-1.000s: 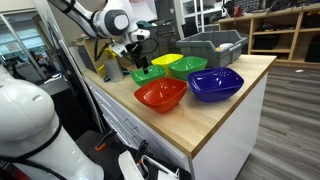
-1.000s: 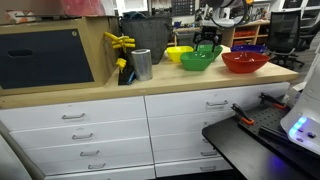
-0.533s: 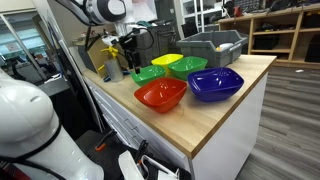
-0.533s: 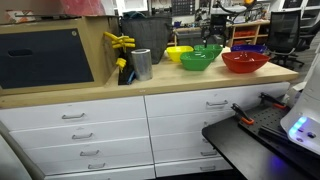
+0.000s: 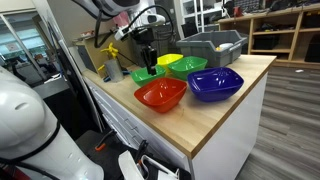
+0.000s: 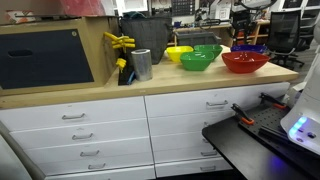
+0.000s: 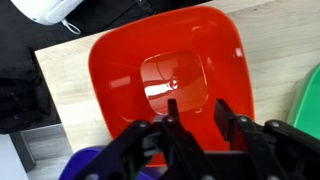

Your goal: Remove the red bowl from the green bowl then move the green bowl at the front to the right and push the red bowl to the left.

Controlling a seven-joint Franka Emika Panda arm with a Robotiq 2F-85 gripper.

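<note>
The pincer [image 7: 197, 116] covers the near rim of the red bowl [image 7: 165, 60], and the green bowl [image 7: 312, 100] is cropped.

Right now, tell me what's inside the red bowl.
Nothing: the red bowl looks empty, only glare on its floor. The gripper hides part of one wall.

My tabletop [image 5: 216, 115] is light wood over white drawers [image 6: 90, 130]. Grey-brown plank floor [image 5: 296, 110] beside it, open wooden shelves [image 5: 276, 30] behind, even indoor light.
</note>
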